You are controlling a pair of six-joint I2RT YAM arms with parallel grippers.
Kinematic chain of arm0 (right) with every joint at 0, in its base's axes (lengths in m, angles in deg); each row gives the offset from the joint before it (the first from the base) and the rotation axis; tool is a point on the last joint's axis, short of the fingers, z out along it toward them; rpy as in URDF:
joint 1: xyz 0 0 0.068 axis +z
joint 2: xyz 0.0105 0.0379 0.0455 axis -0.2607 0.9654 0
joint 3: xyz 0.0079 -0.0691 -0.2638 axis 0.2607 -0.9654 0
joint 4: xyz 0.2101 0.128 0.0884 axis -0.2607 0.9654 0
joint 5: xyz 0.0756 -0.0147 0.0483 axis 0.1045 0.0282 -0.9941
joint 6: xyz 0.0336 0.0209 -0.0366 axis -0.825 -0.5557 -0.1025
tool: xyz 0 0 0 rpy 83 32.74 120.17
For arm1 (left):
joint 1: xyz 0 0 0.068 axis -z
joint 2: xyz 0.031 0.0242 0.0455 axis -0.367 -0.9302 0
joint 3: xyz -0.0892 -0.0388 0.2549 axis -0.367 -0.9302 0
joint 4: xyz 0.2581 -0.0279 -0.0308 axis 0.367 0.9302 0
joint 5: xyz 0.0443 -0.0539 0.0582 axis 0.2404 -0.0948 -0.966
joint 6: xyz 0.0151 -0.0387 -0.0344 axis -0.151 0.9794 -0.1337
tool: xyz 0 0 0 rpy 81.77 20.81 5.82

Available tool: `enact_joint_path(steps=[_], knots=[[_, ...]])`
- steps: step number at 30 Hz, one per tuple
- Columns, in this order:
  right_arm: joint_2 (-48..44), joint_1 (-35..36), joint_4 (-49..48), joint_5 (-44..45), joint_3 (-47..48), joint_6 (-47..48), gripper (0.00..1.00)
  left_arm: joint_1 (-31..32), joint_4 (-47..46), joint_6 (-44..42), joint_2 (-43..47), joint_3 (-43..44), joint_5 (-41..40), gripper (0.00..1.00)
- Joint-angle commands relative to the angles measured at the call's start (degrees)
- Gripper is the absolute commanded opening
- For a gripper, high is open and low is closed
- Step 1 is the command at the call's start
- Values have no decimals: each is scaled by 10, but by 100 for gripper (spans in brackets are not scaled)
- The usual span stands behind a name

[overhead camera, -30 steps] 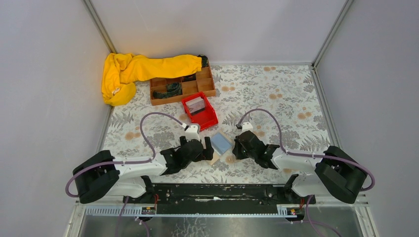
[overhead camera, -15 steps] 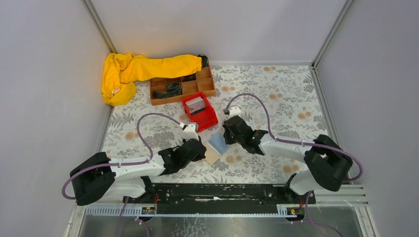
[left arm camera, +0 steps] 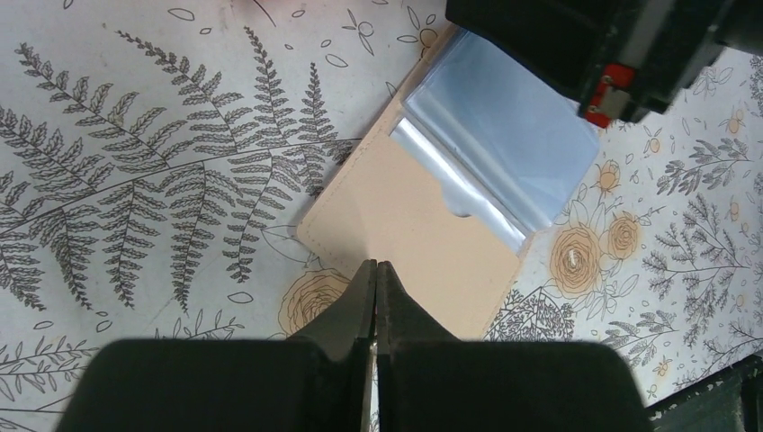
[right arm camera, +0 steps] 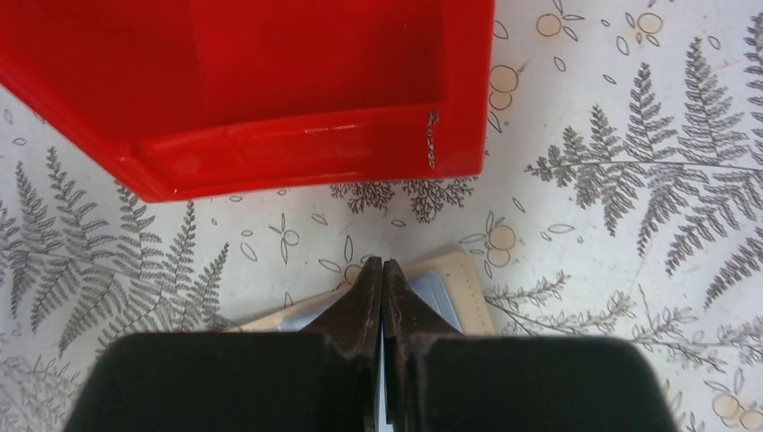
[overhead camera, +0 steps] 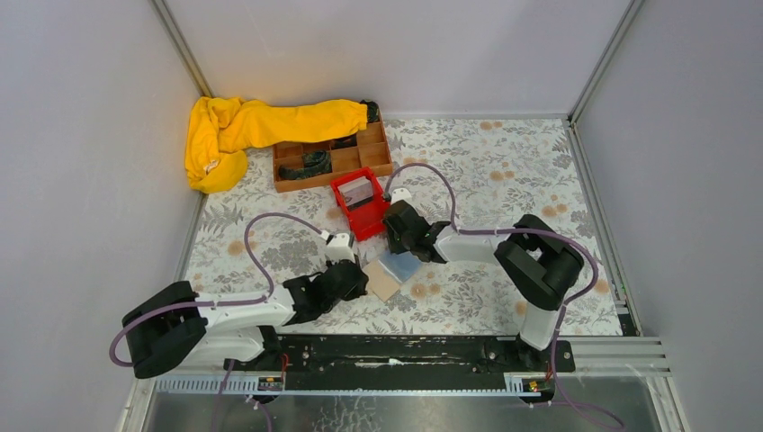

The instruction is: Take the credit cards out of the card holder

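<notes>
Looking at the top view, I've got the card holder point(overhead camera: 396, 268) lying open on the counter point(overhead camera: 504, 171) at frame centre, just below the red bin point(overhead camera: 369, 225). Now my left tool point(left arm camera: 375, 265) is pinched fully together, tips over the tan side, and my right tool point(right arm camera: 382, 263) is closed tight too, at the holder's upper edge.

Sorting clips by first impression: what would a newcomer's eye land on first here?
The bright yellow cloth in the far left corner, draped over the wooden compartment tray, stands out most, then the red bin just nearer, mid-table. In front of the bin lies the open card holder, tan inside up, with the left gripper and right gripper both shut, pointing at it from opposite ends.
</notes>
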Motion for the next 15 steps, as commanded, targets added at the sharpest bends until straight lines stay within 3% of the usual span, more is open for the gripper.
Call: enact_joint_path(steps=[1, 9, 15], knots=[[20, -3, -27, 13, 36, 2, 0, 1, -11, 9, 16, -15, -7, 1], [43, -3, -17, 17, 50, 8, 0, 1, -14, 12, 14, -19, -3, 1], [19, -3, -11, 39, 8, 16, 0, 1, -12, 14, 18, -18, -4, 2]])
